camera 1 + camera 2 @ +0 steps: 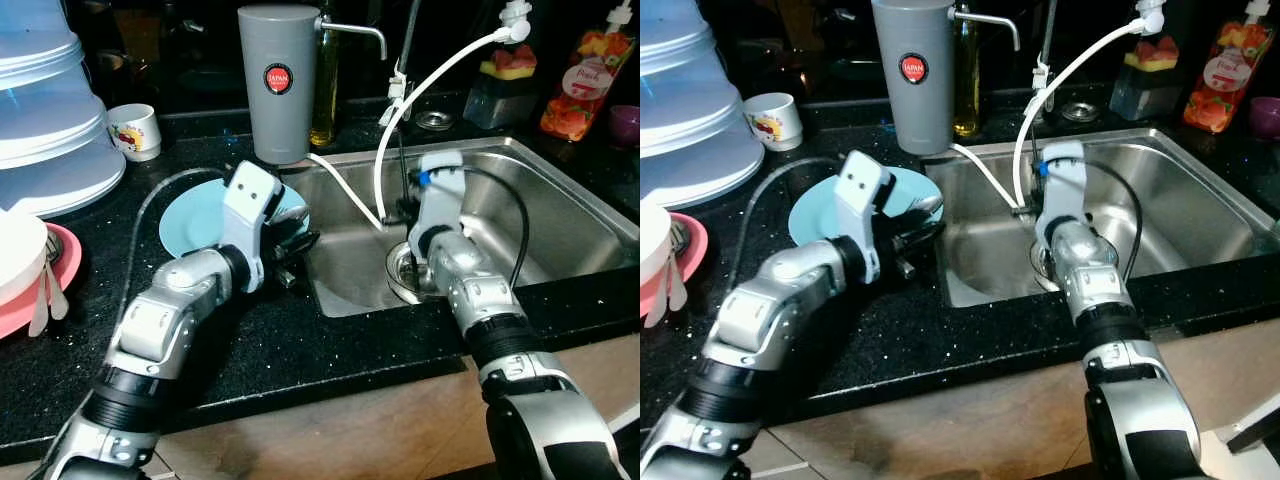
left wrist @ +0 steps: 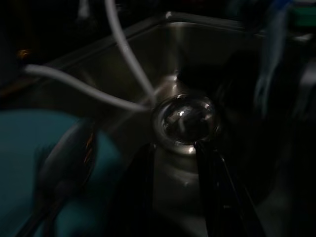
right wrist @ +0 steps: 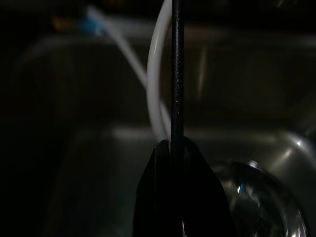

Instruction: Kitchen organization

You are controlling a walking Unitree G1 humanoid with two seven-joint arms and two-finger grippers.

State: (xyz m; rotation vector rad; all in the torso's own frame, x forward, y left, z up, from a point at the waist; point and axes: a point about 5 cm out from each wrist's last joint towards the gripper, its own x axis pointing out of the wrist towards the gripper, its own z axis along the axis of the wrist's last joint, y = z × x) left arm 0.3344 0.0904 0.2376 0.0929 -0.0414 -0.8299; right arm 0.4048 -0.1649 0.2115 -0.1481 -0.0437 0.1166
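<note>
1. The right hand (image 3: 177, 187) is down in the sink (image 1: 560, 215), near the drain (image 2: 185, 118). Its fingers are pressed together on a thin black rod (image 3: 177, 74) that stands upright in front of the white hose (image 1: 430, 85).
2. The left hand (image 1: 295, 245) hovers at the bench (image 1: 270, 340) edge of the sink, over the rim of a blue plate (image 1: 190, 225). Its fingers are spread, with nothing between them.
3. The plate lies flat on the bench just left of the sink; a spoon (image 2: 64, 168) seems to rest on it, though the blur leaves that unsure.
4. Farther left sit a pink plate (image 1: 65, 270) and a stack of clear tubs (image 1: 50, 110), with a cup (image 1: 135, 130) behind.
5. At the back stand a grey filter jug (image 1: 278, 80), a sponge (image 1: 510, 65) and a soap pouch (image 1: 588, 85).
6. Judging by this, the tidying is at an early stage: the dishes are still out on the bench, and the sink basin holds only a metal bowl, the hoses and rod.
</note>
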